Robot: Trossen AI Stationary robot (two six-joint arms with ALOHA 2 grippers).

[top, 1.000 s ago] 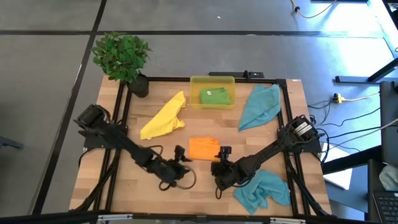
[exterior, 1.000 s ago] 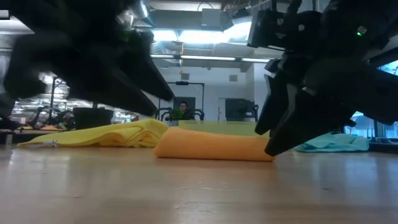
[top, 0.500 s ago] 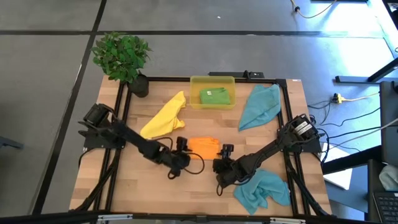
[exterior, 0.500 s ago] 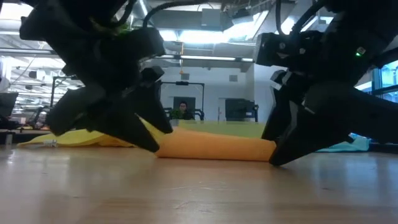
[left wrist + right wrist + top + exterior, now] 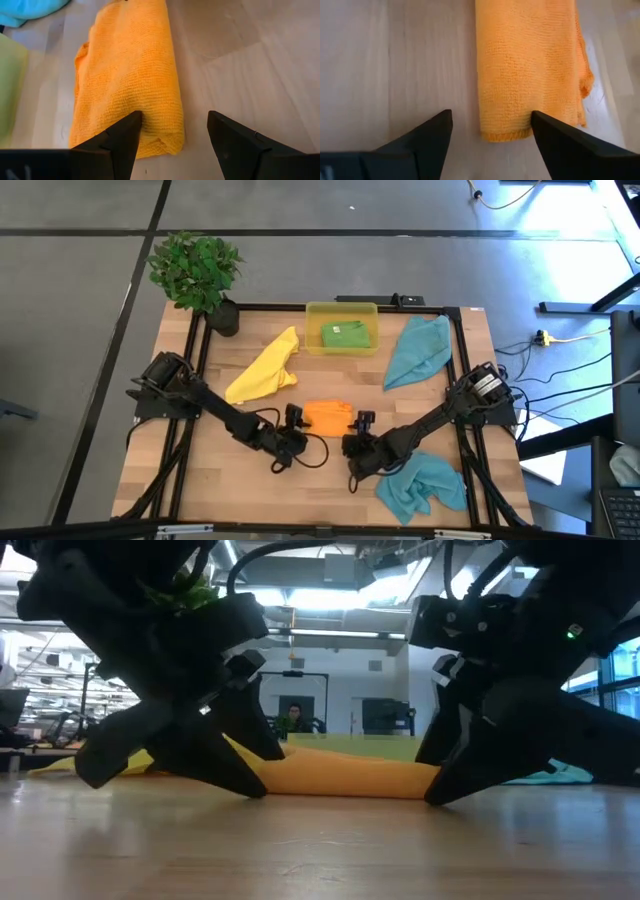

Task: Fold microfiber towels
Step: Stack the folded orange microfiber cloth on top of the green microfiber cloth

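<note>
Advanced since the earlier frame, the open left claw (image 5: 289, 423) meets the near-left corner of the folded orange towel (image 5: 328, 416) at table (image 5: 200, 480) centre, the open right claw (image 5: 360, 431) flanking its opposite end, long axis left-to-right.

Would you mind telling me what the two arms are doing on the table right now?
They are folding microfiber towels. Both open end effectors sit low at the ends of the folded orange towel: the left end effector at one end, the right end effector at the other, neither gripping it yet. A green towel lies folded in the yellow bin. The yellow towel and two teal towels lie unfolded on the table.
</note>
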